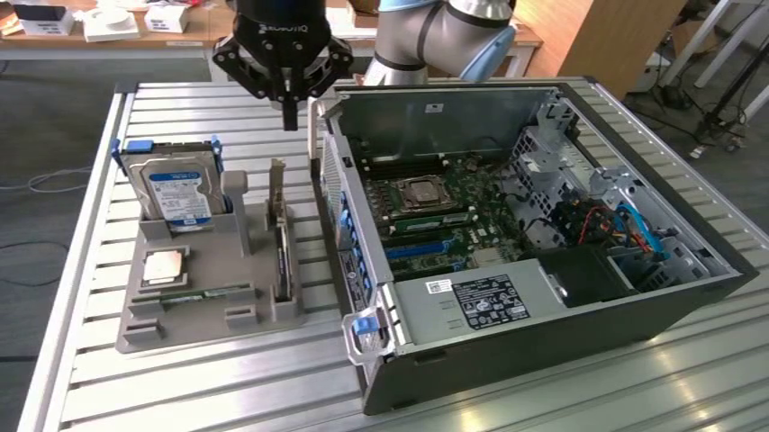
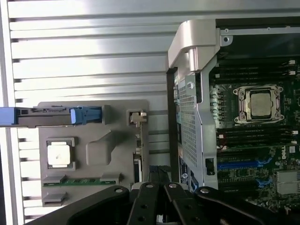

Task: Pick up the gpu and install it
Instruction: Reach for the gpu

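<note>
**Gripper over the holder, gpu not yet grasped.** The gripper [image 1: 290,123] hangs in the air with its jaws pressed together and holding nothing. It is above the far end of the grey holder [image 1: 193,331], which rests on the slatted tabletop [image 1: 180,387].

The gpu [image 1: 284,256] stands on its long edge in a slot along the side of the holder that faces the open computer case [image 1: 541,333]. Its silvery bracket [image 1: 277,184] rises at the holder's far end, which is the end nearest the jaws. The card's long axis runs the length of that side of the holder, roughly parallel to the case wall. From the jaws the card therefore lies below, and it stretches away toward the holder's near end.

Also seated in the holder, on the side away from the case, are:
- a hard drive [image 1: 178,191]
- a processor chip [image 1: 162,267]
- a memory stick [image 1: 198,293]

**Exterior view:** this gives the height of the jaws above the bracket and shows the card as a narrow, foreshortened strip.

**Wrist view:** looking straight down, this reduces the gpu [image 2: 136,164] to a thin line in its slot. The closed fingertips [image 2: 158,177] appear offset from that line, over the narrow strip between holder and case. This suggests the jaws are not yet aligned across the card's thickness.
</note>
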`<move>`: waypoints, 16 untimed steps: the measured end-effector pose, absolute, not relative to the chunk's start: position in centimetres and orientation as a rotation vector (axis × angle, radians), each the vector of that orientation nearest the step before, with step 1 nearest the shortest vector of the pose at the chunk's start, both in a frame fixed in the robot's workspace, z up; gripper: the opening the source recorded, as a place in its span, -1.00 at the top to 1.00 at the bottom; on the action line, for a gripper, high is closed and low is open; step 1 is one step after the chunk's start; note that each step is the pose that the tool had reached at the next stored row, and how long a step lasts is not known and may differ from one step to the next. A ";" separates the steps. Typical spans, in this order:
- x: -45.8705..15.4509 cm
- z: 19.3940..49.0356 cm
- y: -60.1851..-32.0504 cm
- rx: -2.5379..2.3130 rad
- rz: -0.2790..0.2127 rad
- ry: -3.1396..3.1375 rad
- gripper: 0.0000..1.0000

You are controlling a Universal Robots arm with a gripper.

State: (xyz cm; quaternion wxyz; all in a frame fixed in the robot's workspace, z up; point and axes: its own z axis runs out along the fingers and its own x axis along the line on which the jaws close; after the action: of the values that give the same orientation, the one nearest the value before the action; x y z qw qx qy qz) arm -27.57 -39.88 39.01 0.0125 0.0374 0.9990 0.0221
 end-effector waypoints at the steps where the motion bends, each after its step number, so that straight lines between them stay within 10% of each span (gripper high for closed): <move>1: -27.8 39.0 -39.9 0.117 0.069 3.114 0.79; 16: -28.8 39.0 -40.8 0.117 0.069 3.114 0.79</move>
State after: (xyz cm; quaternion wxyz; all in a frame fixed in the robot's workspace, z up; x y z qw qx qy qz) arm -28.81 -40.76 38.99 0.0125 0.0374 0.9990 0.0221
